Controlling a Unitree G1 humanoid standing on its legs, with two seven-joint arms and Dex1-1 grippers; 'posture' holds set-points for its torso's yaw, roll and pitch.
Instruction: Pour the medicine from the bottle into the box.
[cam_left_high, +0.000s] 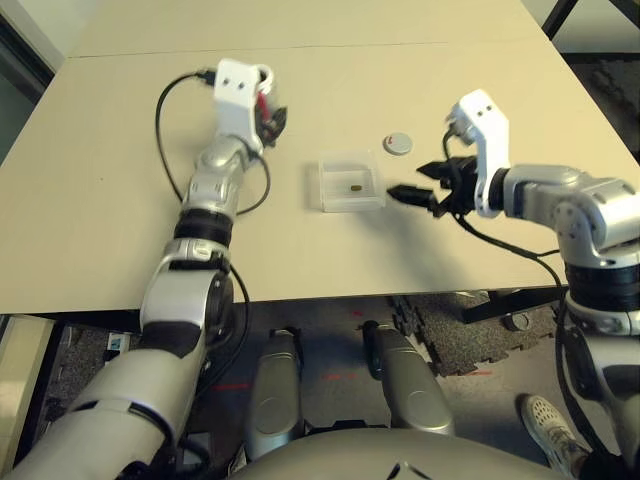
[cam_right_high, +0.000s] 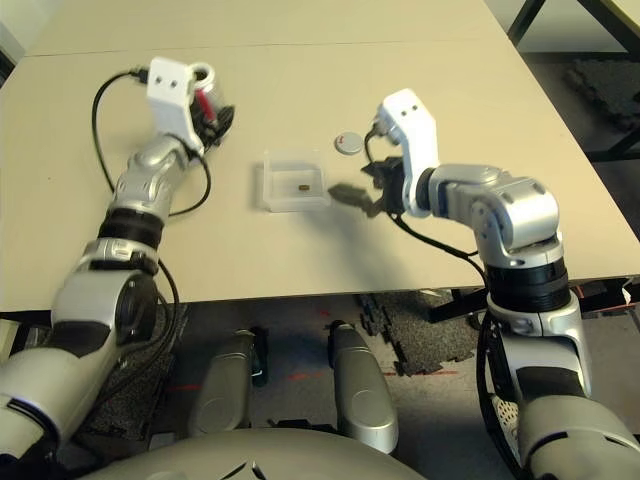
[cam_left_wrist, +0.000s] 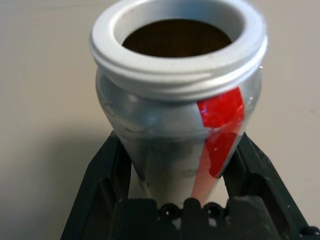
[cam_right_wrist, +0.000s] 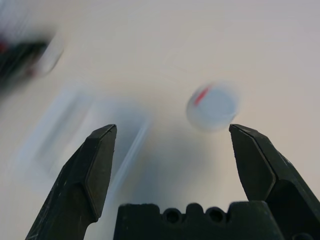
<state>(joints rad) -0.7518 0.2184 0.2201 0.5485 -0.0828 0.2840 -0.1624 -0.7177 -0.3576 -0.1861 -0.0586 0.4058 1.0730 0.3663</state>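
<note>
On the tan table there's one bottle, one box, one cap and one pill. The pill sits inside the clear box mid-table; the bottle's mouth is open and it looks empty. The left gripper is clamped on the bottle, off to the box's left. The right gripper has its fingers spread wide with nothing in them, just right of the box, cap beyond. Lots of bare tabletop all around.
</note>
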